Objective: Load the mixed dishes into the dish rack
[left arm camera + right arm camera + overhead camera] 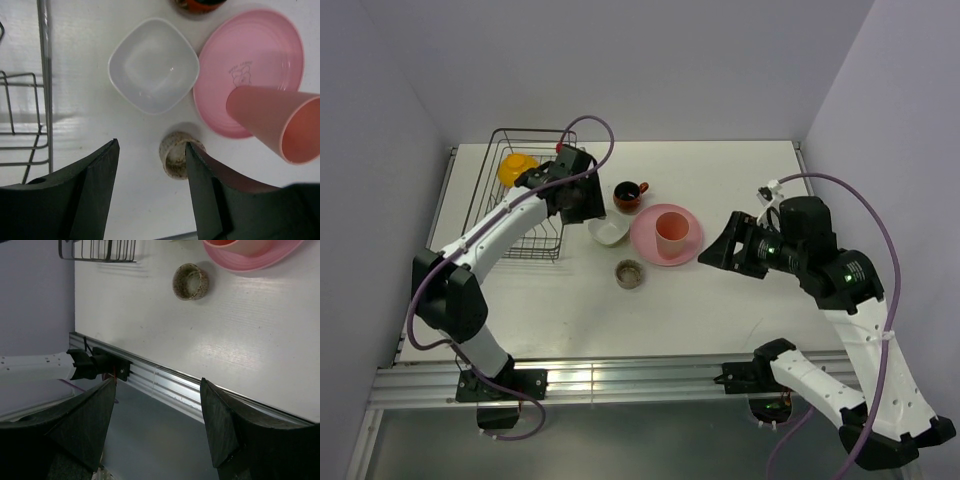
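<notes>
There are six dishes, one rack and two grippers. Nearest to the arm bases is the one small grey-brown dish, which stands alone on the white table, mouth up. Just beyond it, to the right, the right gripper hangs over the table with its two fingers spread apart and nothing between them; it points toward the plate but does not touch it. The one pink plate lies flat near the middle of the table, and the one pink tumbler stands on it, mouth up. To the left of the plate, very close to its rim, sits the one white bowl, squarish and upright. The left gripper is above the table between the rack and the white bowl, also spread apart and holding nothing; in the left wrist view the dish shows below, between its fingertips, partly hidden by one finger. Farther back, just behind the plate, stands the one dark red-brown mug, its handle to the right. The black wire rack is at the far left of the table, and only one dish is in it: the orange bowl, in its far end. So five dishes are on the table and one is in the rack.
</notes>
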Controlling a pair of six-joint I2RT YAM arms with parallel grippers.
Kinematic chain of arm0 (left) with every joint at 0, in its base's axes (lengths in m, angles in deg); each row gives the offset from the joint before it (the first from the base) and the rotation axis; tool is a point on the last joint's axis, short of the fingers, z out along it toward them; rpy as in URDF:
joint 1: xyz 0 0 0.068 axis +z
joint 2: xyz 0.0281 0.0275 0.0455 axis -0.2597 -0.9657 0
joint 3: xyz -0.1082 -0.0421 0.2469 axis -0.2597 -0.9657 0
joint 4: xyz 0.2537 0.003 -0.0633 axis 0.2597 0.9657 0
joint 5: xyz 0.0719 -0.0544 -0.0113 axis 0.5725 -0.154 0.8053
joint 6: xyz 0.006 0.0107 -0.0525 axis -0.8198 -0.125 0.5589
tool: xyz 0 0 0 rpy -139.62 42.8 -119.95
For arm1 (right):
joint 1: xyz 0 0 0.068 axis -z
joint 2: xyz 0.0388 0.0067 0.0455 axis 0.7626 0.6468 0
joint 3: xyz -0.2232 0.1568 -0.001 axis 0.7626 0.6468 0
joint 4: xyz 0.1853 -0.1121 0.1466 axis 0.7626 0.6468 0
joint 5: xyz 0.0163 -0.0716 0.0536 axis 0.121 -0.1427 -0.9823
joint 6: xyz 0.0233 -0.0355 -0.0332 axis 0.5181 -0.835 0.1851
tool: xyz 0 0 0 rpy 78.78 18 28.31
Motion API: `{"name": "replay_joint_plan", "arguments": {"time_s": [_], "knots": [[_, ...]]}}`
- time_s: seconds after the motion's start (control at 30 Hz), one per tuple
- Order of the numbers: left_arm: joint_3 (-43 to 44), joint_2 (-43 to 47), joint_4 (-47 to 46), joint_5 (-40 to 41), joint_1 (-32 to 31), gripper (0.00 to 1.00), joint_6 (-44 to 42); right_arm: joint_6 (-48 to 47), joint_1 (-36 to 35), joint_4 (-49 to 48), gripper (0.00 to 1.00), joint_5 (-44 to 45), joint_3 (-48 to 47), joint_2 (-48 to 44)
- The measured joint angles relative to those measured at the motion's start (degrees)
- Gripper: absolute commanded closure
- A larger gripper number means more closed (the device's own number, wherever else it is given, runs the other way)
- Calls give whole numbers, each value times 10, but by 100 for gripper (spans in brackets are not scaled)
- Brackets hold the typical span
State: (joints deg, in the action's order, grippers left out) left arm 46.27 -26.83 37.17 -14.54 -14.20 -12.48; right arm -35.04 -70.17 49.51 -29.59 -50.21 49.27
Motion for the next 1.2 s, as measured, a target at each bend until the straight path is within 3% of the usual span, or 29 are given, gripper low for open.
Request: {"name": "replay_joint_plan", "arguments": {"time_s": [0.43, 0.87, 1.2], "knots": [[-46, -14, -10, -10, -39, 38, 78, -3, 0, 16, 24, 2, 2, -30], [19, -141, 8, 10, -38, 36, 145, -9, 0, 40, 24, 15, 1, -45], [39, -166, 22, 25, -38, 36, 155, -13, 0, 48, 24, 23, 1, -52]]}}
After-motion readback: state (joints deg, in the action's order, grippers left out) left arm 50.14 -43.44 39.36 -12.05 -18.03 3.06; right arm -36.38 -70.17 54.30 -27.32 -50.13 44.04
